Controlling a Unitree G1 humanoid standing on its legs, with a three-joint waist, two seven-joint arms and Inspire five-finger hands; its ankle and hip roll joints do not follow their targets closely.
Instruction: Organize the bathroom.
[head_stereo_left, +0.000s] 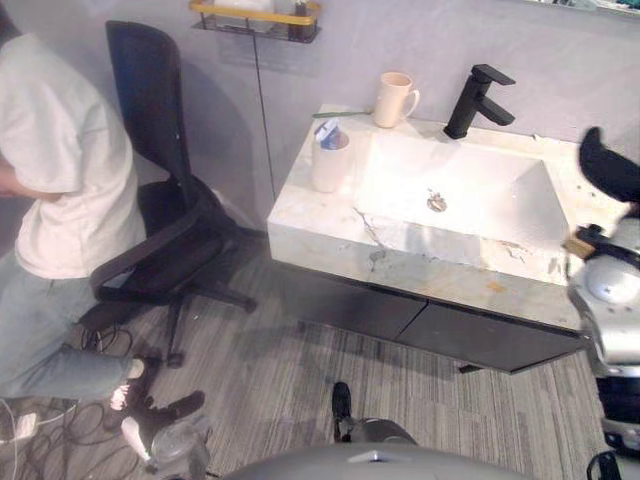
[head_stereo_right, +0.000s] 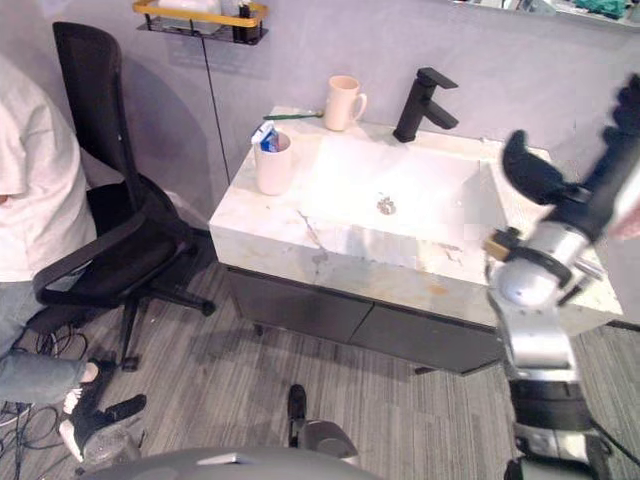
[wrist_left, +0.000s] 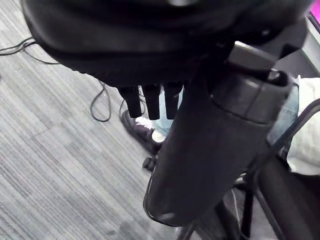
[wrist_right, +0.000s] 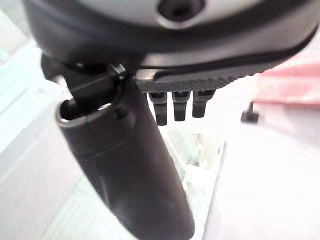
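A marble counter (head_stereo_left: 330, 235) holds a white basin (head_stereo_left: 470, 195) with a black faucet (head_stereo_left: 476, 100) behind it. At the counter's left end stands a white cup (head_stereo_left: 330, 160) with a blue-and-white tube (head_stereo_left: 328, 133) in it. A beige mug (head_stereo_left: 393, 99) stands at the back, with a green toothbrush (head_stereo_left: 338, 113) lying beside it. My right hand (head_stereo_right: 535, 170) is raised over the counter's right end, open and holding nothing; its fingers (wrist_right: 174, 107) are straight. My left hand (wrist_left: 150, 45) hangs low over the floor, open and holding nothing.
A black office chair (head_stereo_left: 160, 200) stands left of the counter, with a person (head_stereo_left: 60, 180) in a white shirt seated beside it. A yellow-railed shelf (head_stereo_left: 255, 15) hangs on the wall above. Cables (wrist_left: 100, 107) lie on the grey floor.
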